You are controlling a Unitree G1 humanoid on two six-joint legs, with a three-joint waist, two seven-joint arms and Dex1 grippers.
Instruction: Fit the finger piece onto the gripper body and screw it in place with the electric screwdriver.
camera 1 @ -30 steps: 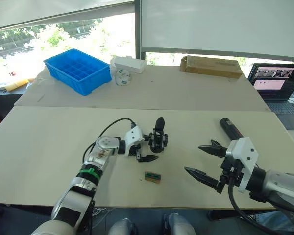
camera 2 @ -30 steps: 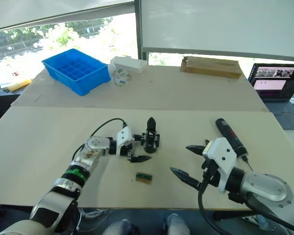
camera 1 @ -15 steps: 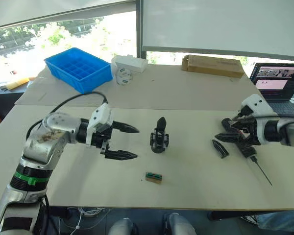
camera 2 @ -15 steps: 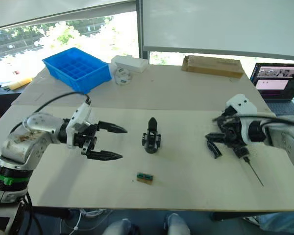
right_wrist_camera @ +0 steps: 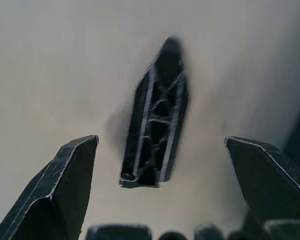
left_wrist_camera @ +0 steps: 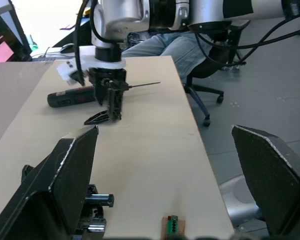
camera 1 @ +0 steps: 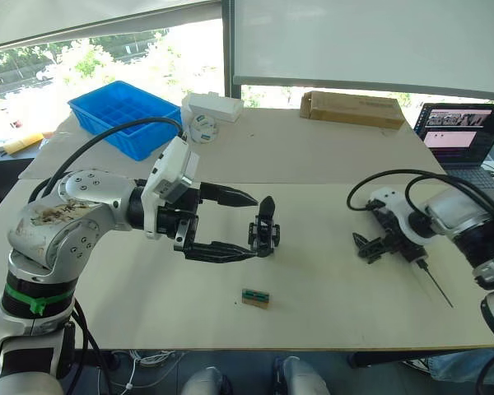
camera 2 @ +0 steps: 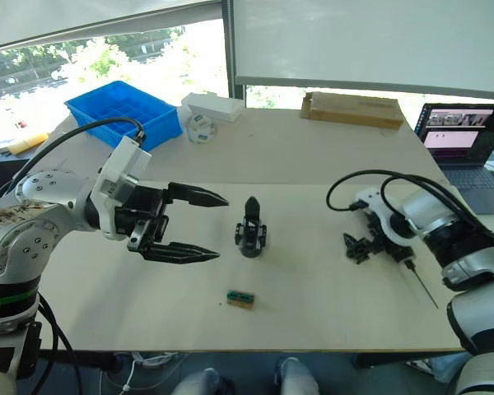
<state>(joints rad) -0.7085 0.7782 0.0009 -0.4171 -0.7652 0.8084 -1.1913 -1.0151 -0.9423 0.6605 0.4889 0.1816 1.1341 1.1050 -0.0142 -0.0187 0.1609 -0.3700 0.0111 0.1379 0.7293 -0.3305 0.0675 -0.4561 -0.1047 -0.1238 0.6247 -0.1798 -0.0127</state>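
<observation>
Ribbed, tapered black finger piece (right_wrist_camera: 157,120) between wide-open right gripper (right_wrist_camera: 160,165); left gripper (camera 1: 239,224) open, empty.

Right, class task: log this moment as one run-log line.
left gripper: open, beside gripper body | right gripper: open over finger piece | electric screwdriver: lying on table

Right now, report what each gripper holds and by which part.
Nothing is held. The right gripper is open over the finger piece lying on the table; the left gripper is open beside the gripper body.
</observation>
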